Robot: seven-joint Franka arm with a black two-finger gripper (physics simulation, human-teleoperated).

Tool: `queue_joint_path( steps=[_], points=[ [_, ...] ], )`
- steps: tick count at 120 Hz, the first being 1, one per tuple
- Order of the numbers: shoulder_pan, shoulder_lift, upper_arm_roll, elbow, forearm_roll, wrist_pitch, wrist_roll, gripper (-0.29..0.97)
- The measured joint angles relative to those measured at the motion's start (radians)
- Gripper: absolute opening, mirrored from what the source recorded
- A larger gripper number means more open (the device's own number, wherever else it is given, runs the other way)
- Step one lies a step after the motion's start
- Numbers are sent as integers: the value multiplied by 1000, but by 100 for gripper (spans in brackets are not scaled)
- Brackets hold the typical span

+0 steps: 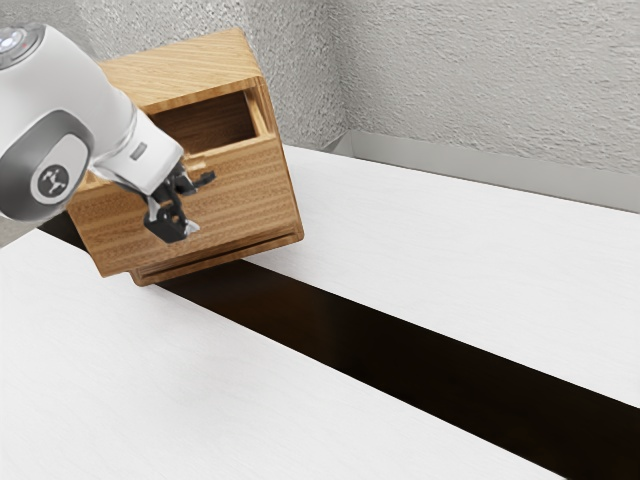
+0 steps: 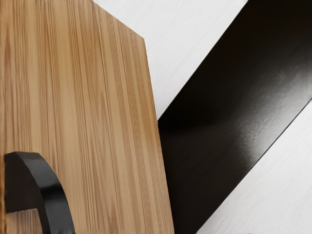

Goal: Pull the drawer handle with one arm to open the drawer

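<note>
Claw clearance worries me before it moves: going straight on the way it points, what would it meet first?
The claw would probably meet the drawer front beside its black handle; depth is unclear.

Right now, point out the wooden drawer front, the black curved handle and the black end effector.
Wooden drawer front [image 2: 73, 97], wrist view, panel.
Black curved handle [image 2: 46, 190], wrist view, arc.
Black end effector [image 1: 188, 207], exterior view, its tip.

Arm [image 1: 70, 110]: smooth white shell of rounded, cylindrical links. Joint cap [image 1: 52, 180]: dark grey disc set in a lighter grey ring, bearing a small white emblem. Upper link end [image 1: 10, 42]: grey cap with a pale blue centre. Wrist flange [image 1: 140, 160]: white, with a small grey rectangular inset. Jaws: matt black, angular, fixed to the flange.
</note>
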Motion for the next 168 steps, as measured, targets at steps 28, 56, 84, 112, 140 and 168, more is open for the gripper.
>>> queue_joint_path(
  steps=[28, 56, 84, 112, 140, 168],
  points=[
    [-27, -53, 6, -12, 2, -19, 0, 38],
    [-30, -130, 4, 24, 19, -80, -6, 57],
    [-41, -139, -6, 204, -31, -330, -96, 64],
    [-42, -90, -42, 287, -37, -578, -316, 67],
    [11, -2, -70, 360, -50, -693, -470, 68],
    [50, 28, -90, 378, -55, -733, -575, 68]
  ],
)
